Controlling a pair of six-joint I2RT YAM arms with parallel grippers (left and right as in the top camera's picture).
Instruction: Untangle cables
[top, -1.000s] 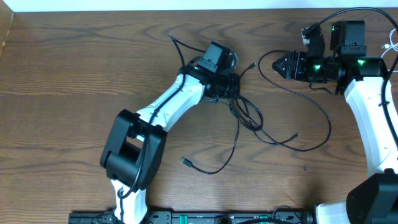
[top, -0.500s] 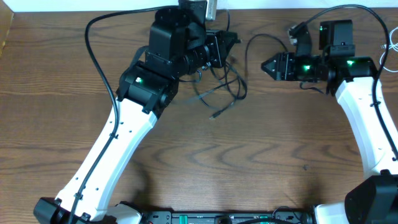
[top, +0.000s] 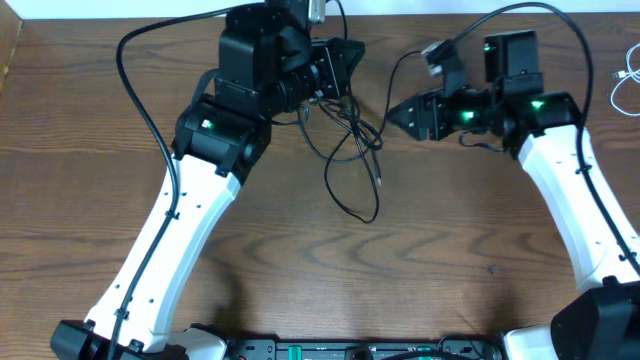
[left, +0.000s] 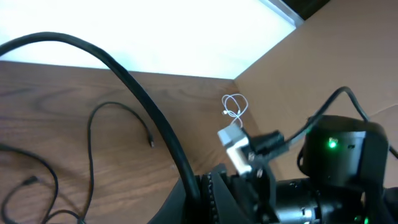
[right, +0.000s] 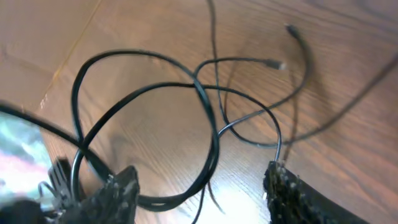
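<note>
Overhead: left end effector (top: 345, 60) clenched on black cables (top: 355, 135), thin loops dangling at tabletop (top: 100, 150) rear edge, centre. Right wrist only: right end effector (right: 202, 186) released, loops between its fingers. Left wrist: white cable (left: 233, 107) coiled, rear right corner.

Above the table (top: 480, 270), the cables (top: 352, 138) hang in a loose tangle behind the middle. Their upper strands run up to the left gripper (top: 345, 60) near the back edge, and one long loop trails forward toward the near side. The right gripper (top: 395, 112) is just right of the tangle and points left at it, with another strand arching behind it between the two grippers. A lone cable (top: 620, 78) lies well apart at the table's far right edge.
</note>
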